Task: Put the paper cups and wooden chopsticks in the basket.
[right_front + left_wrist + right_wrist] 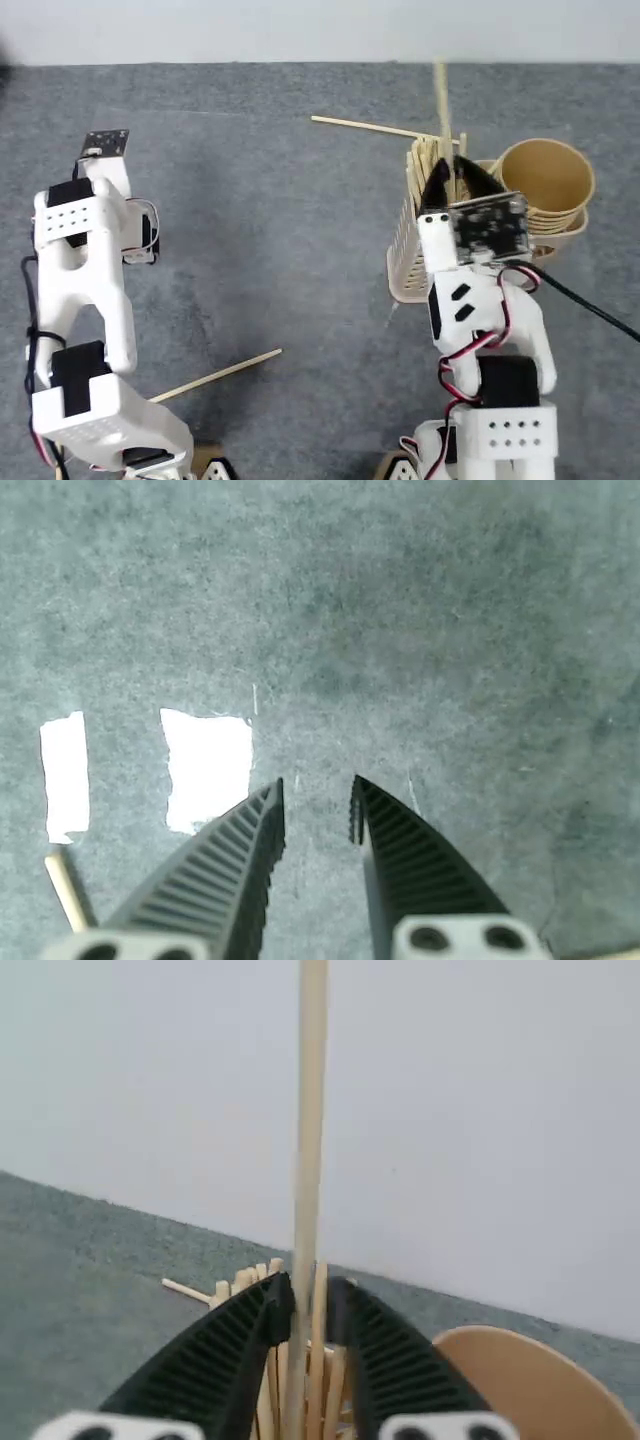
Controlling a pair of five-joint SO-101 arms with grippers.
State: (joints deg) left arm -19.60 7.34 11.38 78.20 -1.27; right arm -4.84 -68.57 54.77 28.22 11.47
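High view, right side: a chopstick (440,100) is being released upright by the right gripper (452,168) over the basket (403,255); it should drop in next.

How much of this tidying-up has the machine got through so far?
Done: the stacked tan paper cups and a bundle of wooden chopsticks appear to sit in the white slatted basket. In hand: the right gripper is releasing one upright chopstick above it. Left: a loose chopstick on the grey mat behind the basket, another chopstick by the left arm.
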